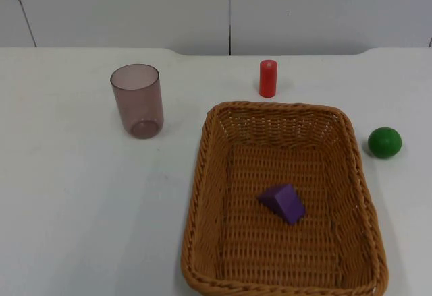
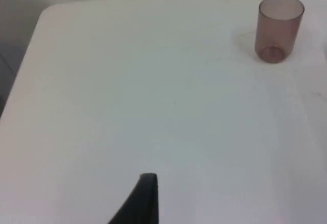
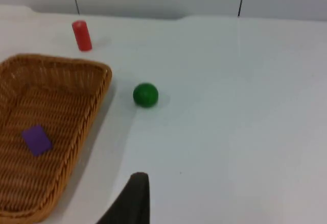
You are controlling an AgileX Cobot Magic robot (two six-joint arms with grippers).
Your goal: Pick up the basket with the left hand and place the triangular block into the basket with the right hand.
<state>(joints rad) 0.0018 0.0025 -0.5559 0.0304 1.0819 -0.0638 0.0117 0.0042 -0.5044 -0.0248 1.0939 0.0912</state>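
Wicker basket (image 1: 197, 195), lower right-centre of the top view on the counter (image 1: 67, 208), light, stiff, likely best pinched at its left rim, holds the triangular block (image 1: 283, 203); left gripper (image 2: 147, 198) and right gripper (image 3: 135, 198) hover over the counter, jaws' state untellable.

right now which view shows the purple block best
The top view: the purple block lies in the basket, its sloped faces plain. The right wrist view gives it as a small flat patch. The left wrist view looks at the cup instead.
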